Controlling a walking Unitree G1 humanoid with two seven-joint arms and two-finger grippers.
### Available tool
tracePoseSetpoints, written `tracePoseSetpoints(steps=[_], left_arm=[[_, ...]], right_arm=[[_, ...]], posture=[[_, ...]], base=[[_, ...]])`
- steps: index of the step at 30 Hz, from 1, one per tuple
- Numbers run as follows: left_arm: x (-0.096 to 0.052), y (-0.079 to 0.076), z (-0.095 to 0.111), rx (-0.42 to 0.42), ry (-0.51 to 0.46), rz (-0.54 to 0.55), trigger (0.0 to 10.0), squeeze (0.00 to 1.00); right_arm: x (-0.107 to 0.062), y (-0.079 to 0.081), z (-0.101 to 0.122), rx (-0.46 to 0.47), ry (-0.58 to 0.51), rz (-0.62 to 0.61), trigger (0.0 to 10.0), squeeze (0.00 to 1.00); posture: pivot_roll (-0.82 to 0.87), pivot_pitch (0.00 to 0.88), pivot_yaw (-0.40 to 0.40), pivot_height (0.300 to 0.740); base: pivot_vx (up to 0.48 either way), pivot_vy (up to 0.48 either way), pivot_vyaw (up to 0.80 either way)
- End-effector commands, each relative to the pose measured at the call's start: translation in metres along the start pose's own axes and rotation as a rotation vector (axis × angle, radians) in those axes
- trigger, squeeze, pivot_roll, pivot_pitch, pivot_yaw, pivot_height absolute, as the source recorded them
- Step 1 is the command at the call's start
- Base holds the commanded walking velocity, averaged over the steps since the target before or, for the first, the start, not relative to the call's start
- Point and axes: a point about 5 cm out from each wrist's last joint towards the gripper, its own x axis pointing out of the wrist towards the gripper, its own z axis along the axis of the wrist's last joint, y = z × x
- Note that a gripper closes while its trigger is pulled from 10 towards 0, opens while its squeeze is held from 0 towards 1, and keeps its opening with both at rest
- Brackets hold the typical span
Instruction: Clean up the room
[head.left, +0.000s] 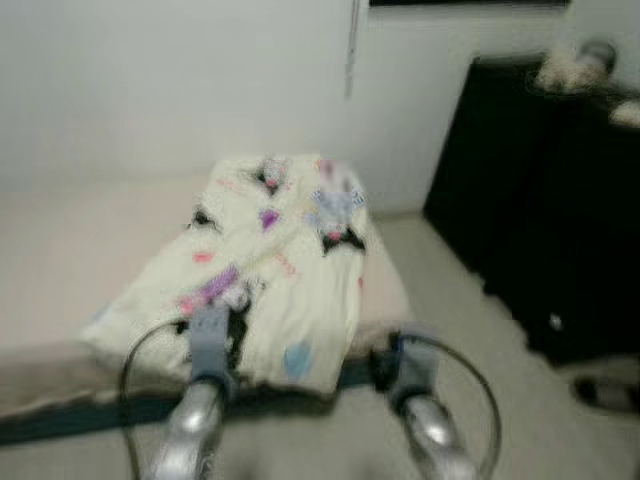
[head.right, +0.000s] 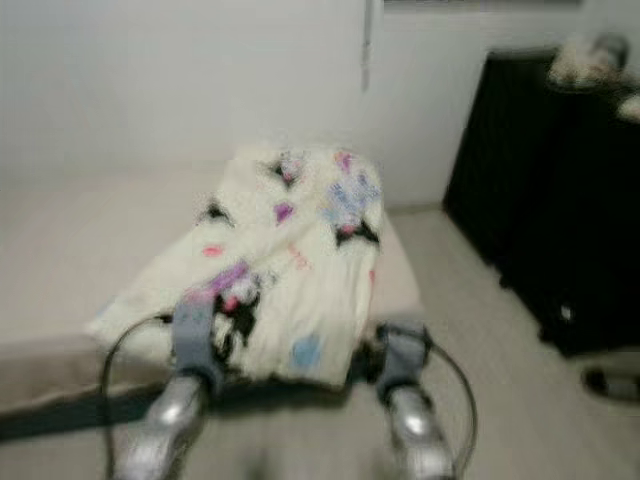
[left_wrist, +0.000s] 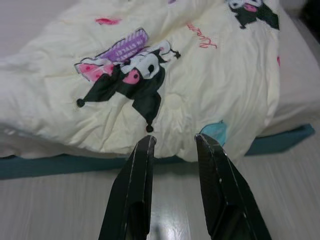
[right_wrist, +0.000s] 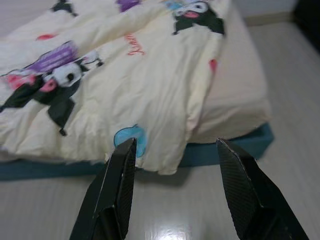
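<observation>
Before the bed (head.left: 60, 260), printed quilt (left_wrist: 210, 75), left gripper (left_wrist: 175, 142) fingers apart, right gripper (right_wrist: 175, 145) fingers wider.

head: down over bed (head.left: 60, 250) | wrists: near, share quilt (left_wrist: 210, 80)

A low bed (head.left: 60, 250) is standing against the pale wall, its beige sheet lying bare on the robot's left side; a cream quilt (head.left: 280, 270) printed with black, pink and purple cartoon figures is lying bunched on the bed, running from the wall side to the near edge and hanging over it; a teal base (right_wrist: 250, 142) is showing under the mattress along that edge; the bed is sitting on a pale, glossy wooden floor (left_wrist: 60, 205); a dark slipper (head.left: 605, 392) is lying on the floor at the far right.
</observation>
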Motion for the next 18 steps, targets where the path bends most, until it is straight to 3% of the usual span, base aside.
tracePoseSetpoints(steps=[1, 15, 18], left_arm=[[-0.0022, -0.0007, -0.0049, 0.006, 0.02, -0.006, 10.0, 0.0], [-0.0021, -0.0008, -0.0044, 0.011, 0.022, -0.014, 10.0, 0.0], [-0.0022, -0.0007, -0.0044, 0.012, 0.022, -0.014, 10.0, 0.0]], right_arm=[[-0.0021, -0.0049, -0.0041, -0.007, 0.015, -0.015, 10.0, 0.0], [-0.0025, -0.0073, -0.0045, -0.008, 0.013, -0.028, 10.0, 0.0], [-0.0029, -0.0086, -0.005, 0.025, 0.014, -0.04, 10.0, 0.0]], posture=[[-0.01, 0.061, 0.003, 0.74], [-0.01, 0.064, 0.01, 0.74], [-0.01, 0.064, 0.01, 0.74]], base=[[0.0, -0.48, 0.8], [0.0, -0.48, 0.78], [0.0, -0.48, 0.0]])
